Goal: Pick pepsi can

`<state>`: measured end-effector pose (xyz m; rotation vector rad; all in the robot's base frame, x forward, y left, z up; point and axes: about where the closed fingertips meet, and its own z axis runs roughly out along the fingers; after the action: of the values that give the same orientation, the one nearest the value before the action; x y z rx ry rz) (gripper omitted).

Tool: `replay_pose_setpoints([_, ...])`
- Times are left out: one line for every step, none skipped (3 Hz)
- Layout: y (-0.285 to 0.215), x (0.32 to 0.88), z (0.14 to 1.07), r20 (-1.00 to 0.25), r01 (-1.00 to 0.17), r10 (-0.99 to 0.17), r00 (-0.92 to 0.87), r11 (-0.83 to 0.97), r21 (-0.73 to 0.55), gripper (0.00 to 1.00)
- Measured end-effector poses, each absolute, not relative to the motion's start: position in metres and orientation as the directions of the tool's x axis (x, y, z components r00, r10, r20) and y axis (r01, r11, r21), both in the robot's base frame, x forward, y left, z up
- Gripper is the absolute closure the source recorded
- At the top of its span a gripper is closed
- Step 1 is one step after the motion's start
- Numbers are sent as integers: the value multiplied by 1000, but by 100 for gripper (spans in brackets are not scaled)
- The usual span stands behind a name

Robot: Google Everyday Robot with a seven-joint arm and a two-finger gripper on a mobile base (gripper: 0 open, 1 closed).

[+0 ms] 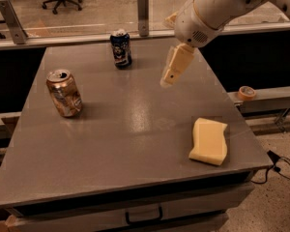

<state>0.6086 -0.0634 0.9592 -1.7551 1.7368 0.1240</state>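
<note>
The pepsi can (121, 49), dark blue with a silver top and a round logo, stands upright near the far edge of the grey table (125, 129). My gripper (167, 81) hangs from the white arm over the far right part of the table, to the right of the can and a hand's width from it. It holds nothing.
A copper-orange can (64, 93) stands at the left side of the table. A yellow sponge (210, 141) lies near the right front corner. A roll of tape (246, 92) sits on a ledge to the right. A glass rail with posts runs behind the table.
</note>
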Motion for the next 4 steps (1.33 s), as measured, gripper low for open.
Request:
replay_pose_setpoints([-59, 614, 954, -547, -918, -831, 99, 135, -372, 0])
replay_pose_setpoints([-36, 641, 942, -658, -915, -746, 103, 188, -357, 0])
replay_pose_setpoints([-15, 683, 926, -756, -908, -649, 80, 265, -324, 0])
replay_pose_setpoints([2, 722, 914, -832, -911, -552, 53, 314, -266, 0])
